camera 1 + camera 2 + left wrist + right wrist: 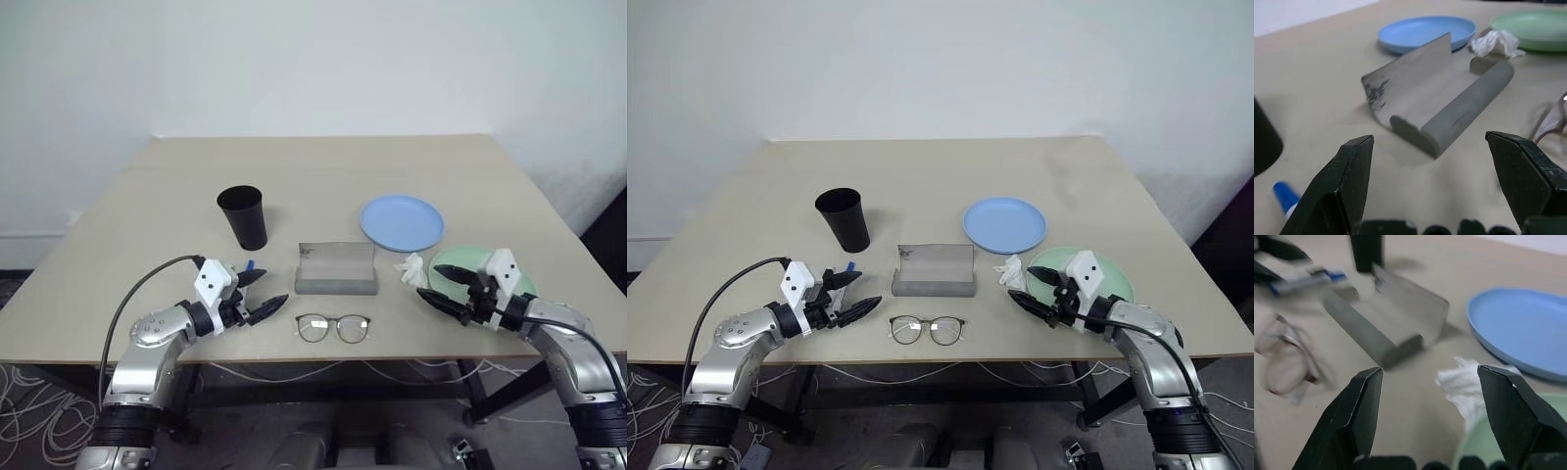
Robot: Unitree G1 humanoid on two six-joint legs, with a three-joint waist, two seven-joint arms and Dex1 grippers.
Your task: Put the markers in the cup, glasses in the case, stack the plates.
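Grey case [336,268]: lid raised (interior bare)
Glasses [333,327]: thin dark wire, round lenses
Left gripper [261,294]: fingers spread
Right gripper [438,289]: fingers spread, nothing held

Matt beige table [323,166], smooth, laminate-looking. Cup [243,216]: matt black plastic. Case [337,267]: dull grey, scuffed on lid's inner face. Blue plate [402,221] and green plate [1537,29]: smooth satin plastic. Glasses [333,327]: thin dark wire. White scrap [1496,42]: crumpled, papery.
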